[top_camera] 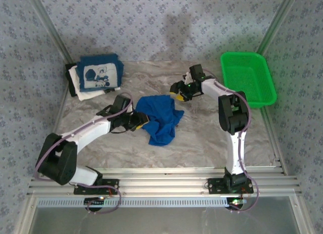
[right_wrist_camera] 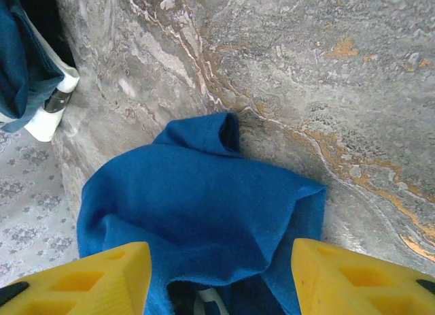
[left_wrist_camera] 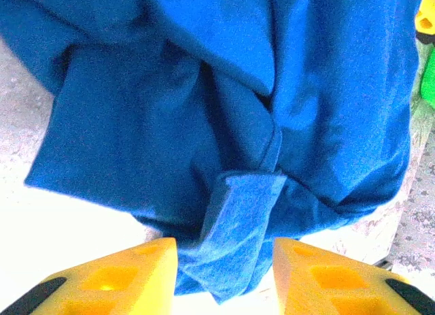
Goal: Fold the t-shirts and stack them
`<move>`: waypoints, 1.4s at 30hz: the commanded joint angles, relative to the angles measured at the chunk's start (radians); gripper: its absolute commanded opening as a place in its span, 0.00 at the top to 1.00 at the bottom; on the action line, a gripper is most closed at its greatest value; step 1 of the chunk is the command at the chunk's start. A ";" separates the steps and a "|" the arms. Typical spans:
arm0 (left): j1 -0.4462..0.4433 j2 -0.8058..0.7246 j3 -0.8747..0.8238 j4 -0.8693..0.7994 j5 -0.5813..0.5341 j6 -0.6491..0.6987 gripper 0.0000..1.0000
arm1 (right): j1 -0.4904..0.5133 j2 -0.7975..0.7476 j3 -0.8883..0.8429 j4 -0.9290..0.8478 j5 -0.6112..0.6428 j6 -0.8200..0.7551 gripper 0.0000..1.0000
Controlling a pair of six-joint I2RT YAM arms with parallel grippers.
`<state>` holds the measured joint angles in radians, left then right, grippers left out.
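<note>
A crumpled royal-blue t-shirt [top_camera: 160, 118] lies bunched in the middle of the marble table. My left gripper [top_camera: 143, 121] sits at its left edge, open, with a fold of blue cloth [left_wrist_camera: 234, 226] between its yellow fingers [left_wrist_camera: 136, 271]. My right gripper [top_camera: 176, 92] hovers just above the shirt's upper right corner, open, and the shirt [right_wrist_camera: 204, 206] spreads below its yellow fingers [right_wrist_camera: 102, 281]. At the back left a folded stack [top_camera: 96, 75] holds a navy tee with a white cartoon panel [top_camera: 101, 73] on top of a white one and a black one.
A green plastic mesh basket [top_camera: 248, 77] stands at the back right of the table [top_camera: 212, 138]. Aluminium frame rails run along the near edge [top_camera: 161, 181]. Patterned walls close in the sides and back.
</note>
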<state>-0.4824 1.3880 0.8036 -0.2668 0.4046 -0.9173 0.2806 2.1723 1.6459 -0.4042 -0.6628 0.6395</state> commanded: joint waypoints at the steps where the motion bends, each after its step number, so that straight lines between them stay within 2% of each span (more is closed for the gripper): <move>1: -0.002 -0.024 -0.023 0.012 0.023 -0.021 0.59 | 0.006 0.000 -0.013 -0.018 -0.015 -0.002 0.41; 12: -0.008 0.067 0.024 0.060 -0.029 -0.022 0.60 | 0.011 0.000 -0.021 -0.013 -0.012 -0.002 0.42; 24: -0.010 0.136 0.129 0.017 -0.060 0.033 0.62 | 0.032 0.010 0.006 -0.018 -0.027 -0.002 0.44; 31: -0.010 0.131 0.137 -0.022 -0.044 0.052 0.62 | 0.038 0.016 0.031 -0.040 -0.032 -0.002 0.44; 42: -0.006 0.077 0.182 -0.163 -0.109 0.112 0.60 | 0.034 0.012 0.038 -0.054 -0.044 -0.041 0.44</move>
<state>-0.4862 1.4921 0.9478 -0.3725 0.3248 -0.8402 0.3161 2.1735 1.6493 -0.4294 -0.6815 0.6201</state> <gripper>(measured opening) 0.401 0.557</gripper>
